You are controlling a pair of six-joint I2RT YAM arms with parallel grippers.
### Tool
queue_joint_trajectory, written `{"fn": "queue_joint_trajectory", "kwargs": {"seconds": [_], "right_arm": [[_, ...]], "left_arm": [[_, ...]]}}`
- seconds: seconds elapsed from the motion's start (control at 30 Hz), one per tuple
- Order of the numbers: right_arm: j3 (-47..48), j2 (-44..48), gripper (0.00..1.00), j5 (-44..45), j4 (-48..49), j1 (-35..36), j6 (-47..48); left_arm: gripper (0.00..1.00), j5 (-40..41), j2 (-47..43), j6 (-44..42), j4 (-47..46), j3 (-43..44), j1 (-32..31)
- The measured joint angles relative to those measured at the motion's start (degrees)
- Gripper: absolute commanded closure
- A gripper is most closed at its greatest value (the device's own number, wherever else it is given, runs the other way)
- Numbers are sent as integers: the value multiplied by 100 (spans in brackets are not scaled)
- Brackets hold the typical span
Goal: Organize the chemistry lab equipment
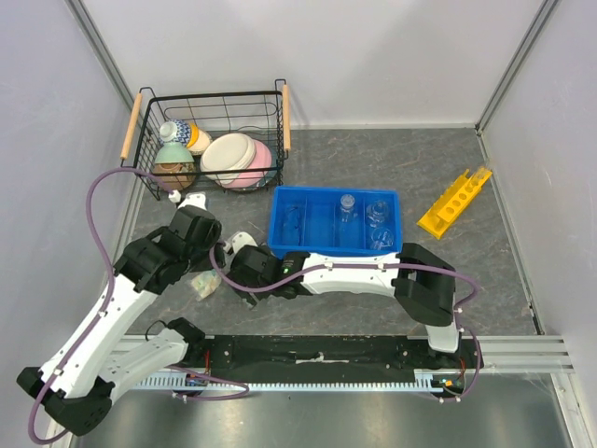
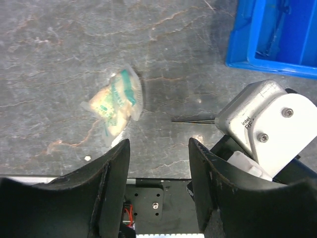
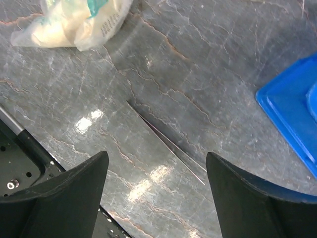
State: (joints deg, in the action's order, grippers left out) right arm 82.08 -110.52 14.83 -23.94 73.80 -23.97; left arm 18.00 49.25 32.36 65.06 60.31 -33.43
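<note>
The thin pair of metal tweezers lies flat on the table (image 3: 223, 59), directly under the right pincer (image 3: 156, 158), and runs slantwise across the gap between its two fingers. That pincer is spread wide and holds nothing.

The main risk, as I judge it, is the pick itself. The pair of tweezers is so thin and low that closing fingers may scrape the table and pass over it. They could also push it aside, or catch one end so that it tips out. Lying slanted to the closing line, it could twist, and being metal it could bend if pressed hard against the tabletop.

A second risk is crowding. The left pincer (image 2: 158, 148), its fingers parted with nothing between them, hangs just beside the right one. The right wrist's camera housing (image 2: 262, 124) sits close to one of its fingers, so a sideways move by either arm could knock them together.

Ahead of the right pincer and off past one finger lies a plastic packet (image 3: 74, 20), near enough to be nudged but clear of the tweezers. Past the other finger is a corner of the blue tray (image 3: 290, 124), which holds glass vessels (image 1: 347, 207). Well apart from both pincers are the yellow rack (image 1: 454, 201) and the wire basket (image 1: 213, 94) of bowls (image 1: 229, 154). Nothing lies between the right pincer and the tweezers.
</note>
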Motion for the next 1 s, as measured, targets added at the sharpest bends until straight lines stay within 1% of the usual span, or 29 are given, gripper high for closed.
{"fn": "queue_joint_trajectory", "kwargs": {"seconds": [0.27, 0.5, 0.6, 0.77, 0.8, 0.9, 0.93, 1.0], "right_arm": [[415, -466, 13, -433, 33, -20, 479], [439, -1012, 13, -629, -15, -87, 684], [455, -1023, 13, -638, -2, -103, 708], [466, -1040, 16, -623, -9, -107, 728], [466, -1040, 18, -614, -9, -107, 732], [461, -1040, 26, -595, 11, -107, 734], [446, -1040, 33, -588, 44, -109, 734], [404, -1040, 41, -564, 136, -111, 748]], "left_arm": [[40, 551, -201, -4, 378, 0, 37], [39, 562, -146, -57, 365, -7, 4], [39, 614, -127, -72, 323, -20, -2], [39, 730, -125, -94, 199, -116, -7], [39, 752, -125, -109, 173, -138, -7], [39, 796, -125, -157, 122, -157, -9], [39, 809, -125, -175, 105, -157, -9], [39, 844, -125, -199, 74, -157, -11]]}}
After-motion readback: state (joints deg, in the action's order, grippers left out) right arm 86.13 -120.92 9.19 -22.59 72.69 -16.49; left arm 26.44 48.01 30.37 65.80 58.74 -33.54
